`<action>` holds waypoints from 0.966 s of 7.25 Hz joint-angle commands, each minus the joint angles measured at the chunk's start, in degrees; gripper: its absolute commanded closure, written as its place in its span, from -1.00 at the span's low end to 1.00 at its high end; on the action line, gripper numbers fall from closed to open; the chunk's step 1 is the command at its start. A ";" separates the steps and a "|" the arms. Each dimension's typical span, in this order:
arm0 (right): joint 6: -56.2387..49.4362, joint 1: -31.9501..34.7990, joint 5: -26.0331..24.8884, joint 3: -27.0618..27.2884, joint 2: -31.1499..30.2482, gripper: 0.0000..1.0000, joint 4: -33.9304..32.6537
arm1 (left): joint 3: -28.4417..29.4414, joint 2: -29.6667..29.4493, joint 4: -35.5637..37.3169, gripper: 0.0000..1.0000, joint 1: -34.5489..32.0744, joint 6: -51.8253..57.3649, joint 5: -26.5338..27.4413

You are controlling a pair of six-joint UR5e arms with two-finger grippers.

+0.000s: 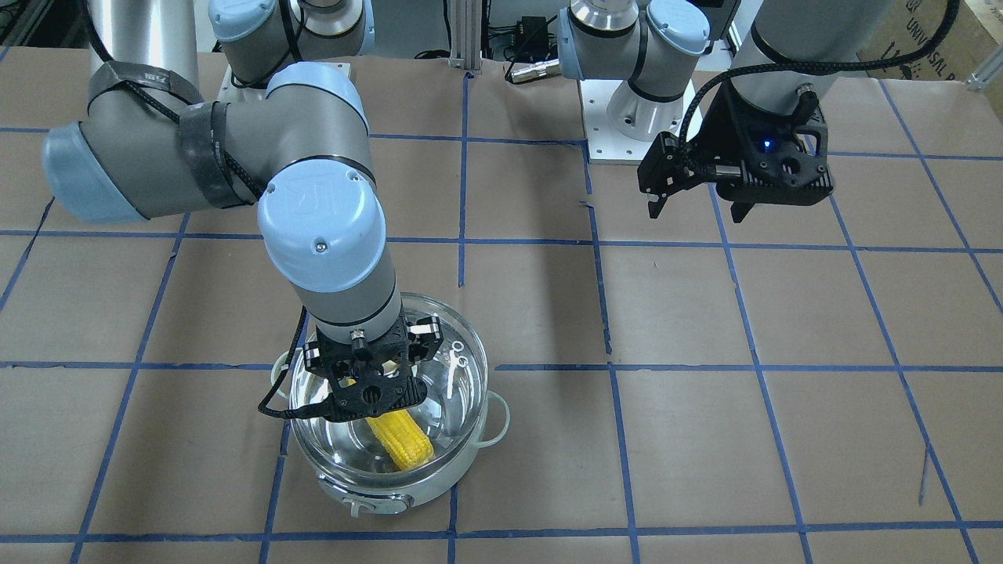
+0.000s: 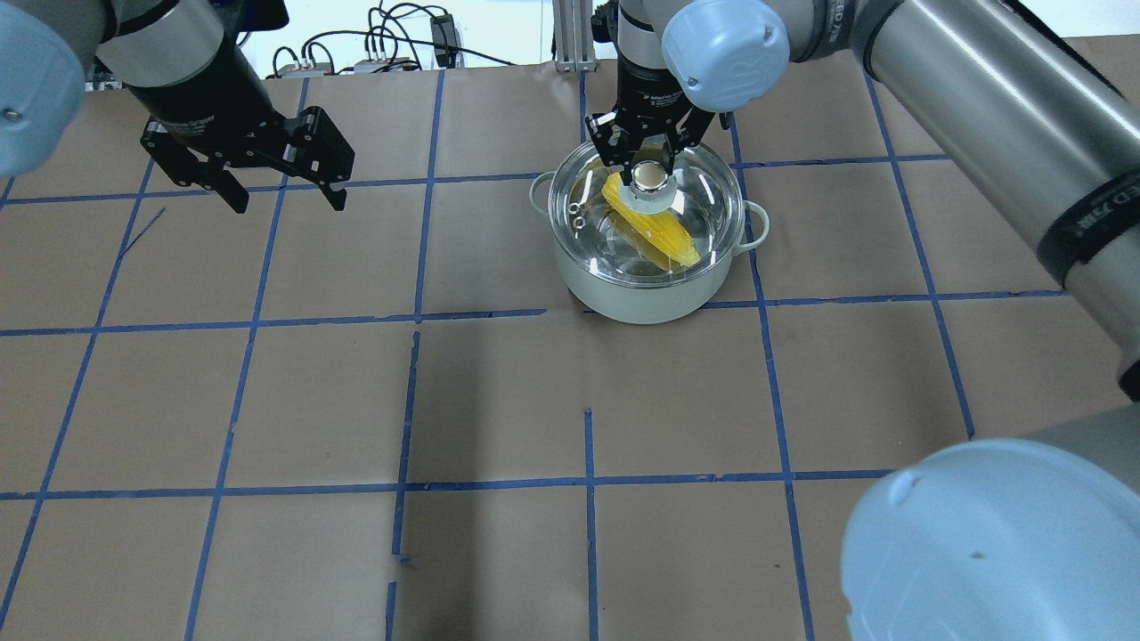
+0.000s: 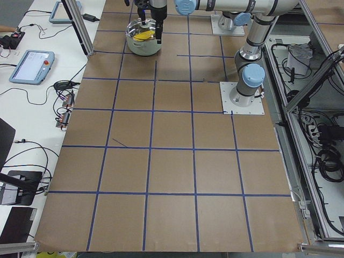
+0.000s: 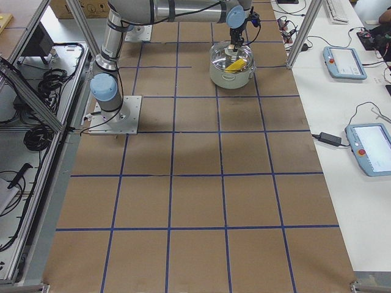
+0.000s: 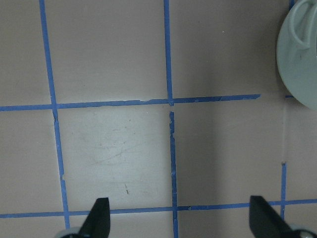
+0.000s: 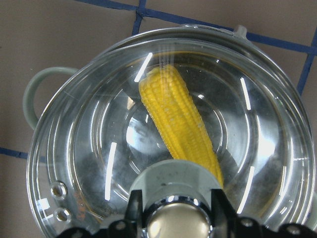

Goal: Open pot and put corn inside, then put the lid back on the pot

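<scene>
The shiny pot with pale green handles stands on the table at the far middle. The yellow corn lies inside it, and also shows in the front view and the right wrist view. The clear glass lid covers the pot's mouth; I cannot tell if it is fully seated. My right gripper comes straight down and is shut on the lid's knob. My left gripper is open and empty, above the table well to the left of the pot.
The table is brown paper with a blue tape grid. The pot's edge shows at the upper right of the left wrist view. Tablets and cables lie on the white bench beyond the table's far edge.
</scene>
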 commanded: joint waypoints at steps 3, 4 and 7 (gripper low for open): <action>-0.26 -0.12 0.00 -0.06 0.65 0.15 -0.98 | -0.10 -0.05 0.00 -1.00 0.00 0.00 0.01; -0.61 -0.29 0.00 -0.15 0.65 0.15 -0.98 | -0.18 -0.05 0.00 -1.00 0.00 0.00 0.01; -1.23 -0.56 0.00 -0.15 0.65 0.15 -0.98 | -0.19 0.03 0.00 -1.00 0.00 -0.09 0.01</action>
